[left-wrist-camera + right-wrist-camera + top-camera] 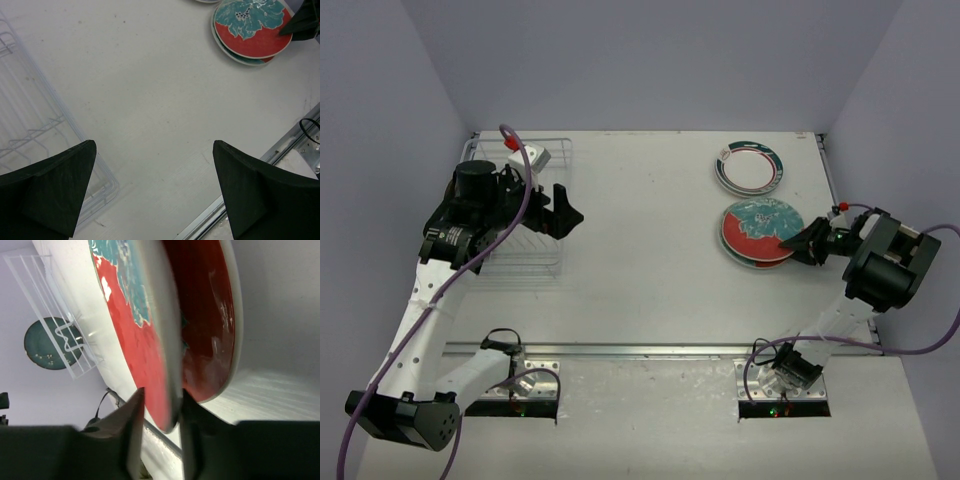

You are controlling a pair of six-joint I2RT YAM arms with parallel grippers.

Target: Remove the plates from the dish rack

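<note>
The red-rimmed plate with a teal pattern (760, 228) lies on a matching red-and-teal plate (744, 261) at the right of the table. My right gripper (788, 243) is opening at its right-hand rim. In the right wrist view, the fingers (162, 392) are loosening at the rim of the red-rimmed plate (135, 340), which sits tilted just above the lower plate (220, 315). The white plate with a dark green rim (750, 167) sits behind them. The wire dish rack (555, 150) stands at the left and holds a dark green plate. My left gripper (560, 210) is open and empty beside it. The orange sunburst plate cannot be made out.
A metal rail (650, 350) runs along the near table edge, also seen in the left wrist view (280, 150). The rack's corner (30, 135) lies under the left finger. Purple walls close in the back and sides.
</note>
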